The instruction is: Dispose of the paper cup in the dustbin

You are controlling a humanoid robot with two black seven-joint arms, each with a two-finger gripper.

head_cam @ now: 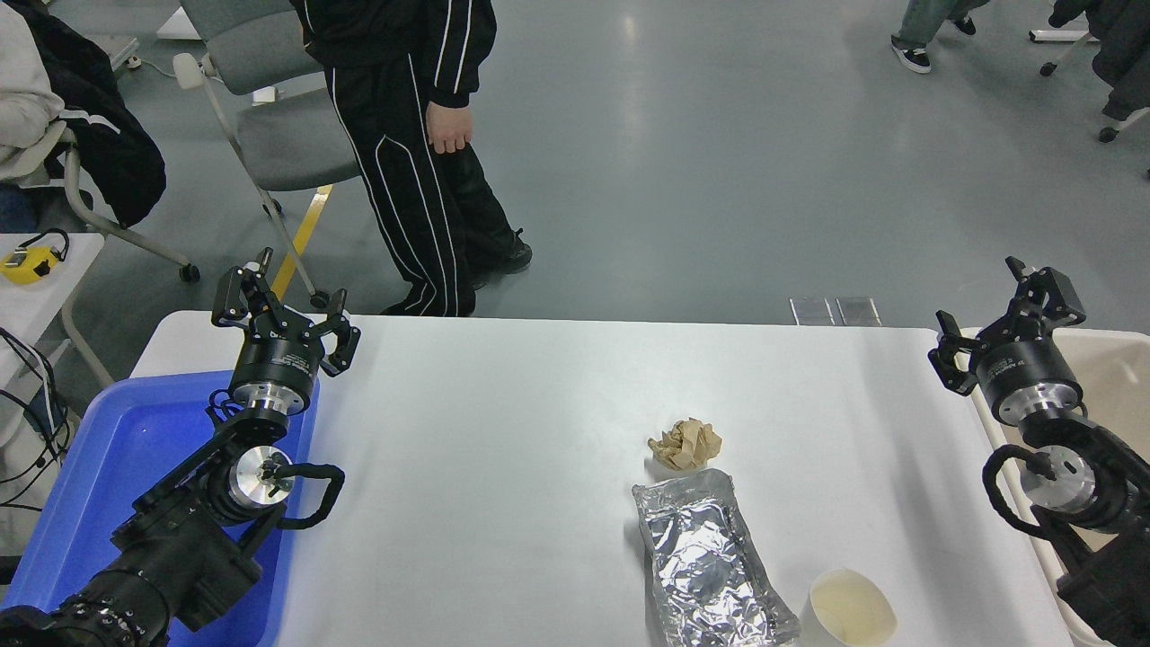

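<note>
The paper cup (852, 608), white with a cream inside, stands upright at the table's near edge, just right of the foil tray. The beige dustbin (1114, 359) sits at the table's right end, partly hidden by my right arm. My right gripper (997, 314) is open and empty, raised over the table's right edge by the bin's rim, well behind the cup. My left gripper (280, 305) is open and empty, parked at the lower left above the blue tub.
A silver foil tray (710, 562) lies left of the cup, a crumpled brown paper ball (686, 443) behind it. A blue plastic tub (117, 476) sits at the left end. A person in black trousers (422, 180) stands beyond the far edge, by a grey chair (269, 117).
</note>
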